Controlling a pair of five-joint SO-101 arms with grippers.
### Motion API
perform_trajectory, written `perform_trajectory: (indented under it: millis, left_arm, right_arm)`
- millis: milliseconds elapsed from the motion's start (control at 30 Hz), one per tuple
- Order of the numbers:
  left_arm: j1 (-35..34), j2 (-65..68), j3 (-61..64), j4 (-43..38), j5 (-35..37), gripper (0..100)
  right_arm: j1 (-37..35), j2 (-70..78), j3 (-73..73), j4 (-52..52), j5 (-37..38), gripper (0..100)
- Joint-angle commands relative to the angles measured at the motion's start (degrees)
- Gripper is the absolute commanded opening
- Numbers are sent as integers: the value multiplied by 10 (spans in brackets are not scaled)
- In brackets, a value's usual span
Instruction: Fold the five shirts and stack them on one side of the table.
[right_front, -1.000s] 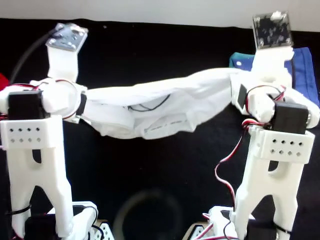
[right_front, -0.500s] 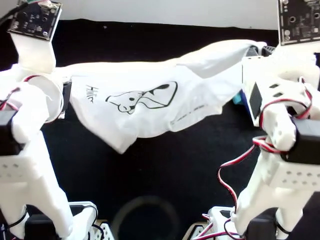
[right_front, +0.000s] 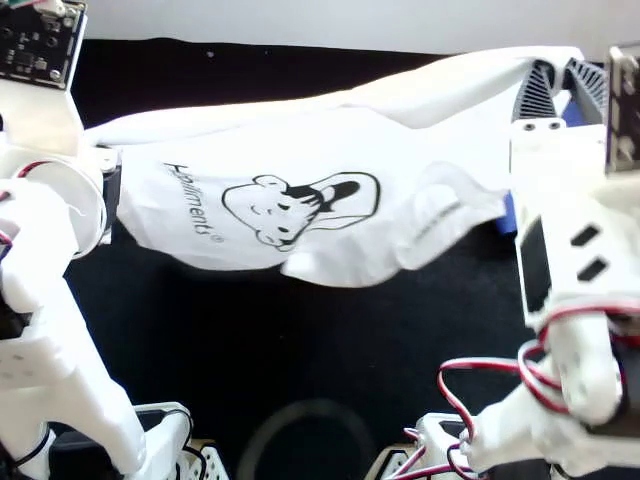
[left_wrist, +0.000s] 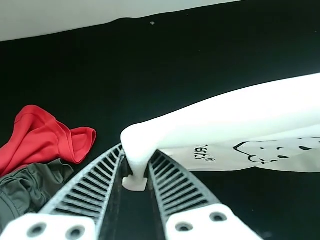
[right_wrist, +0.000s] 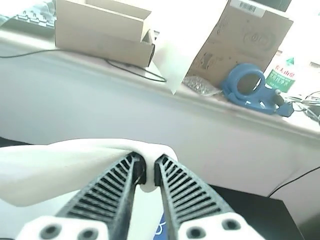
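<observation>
Left wrist view: left gripper (left_wrist: 136, 165) clamped on one corner of the white shirt (left_wrist: 225, 120). Red shirt (left_wrist: 45, 140) and dark shirt (left_wrist: 25, 185) lie bunched past that corner. Right wrist view: right gripper (right_wrist: 148, 170) pinches the opposite corner. High view: shirt stretched between both arms, with bare black table (right_front: 300, 350) below its hem.

High view: fixed, behind the arm bases, looking down over the black desk (right_front: 300, 340) and close enough that both arms crop at the edges. Left wrist view looks low along its jaws across the desk. Right wrist view tilts up past its jaws toward cardboard boxes (right_wrist: 100, 25). All three share the white shirt (right_front: 300, 150).
</observation>
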Motion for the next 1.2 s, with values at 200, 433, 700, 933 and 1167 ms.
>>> perform_trajectory:
  millis: [200,433,700,933,1167]
  left_arm:
    - [-12,-94,-15,1,-4,9]
    - [-12,-109,-14,0,-4,9]
    - [-12,-85,-16,-1,-3,9]
    - [-12,-144,-20,4,-1,9]
    - [-12,-245,106,2,-1,9]
  right_arm:
    - [0,-3,-111,29,6,5]
    - [0,-3,-169,11,83,5]
    - [44,-5,-175,-12,98,5]
    - [47,-55,-185,12,98,5]
    - [47,-109,-184,13,98,5]
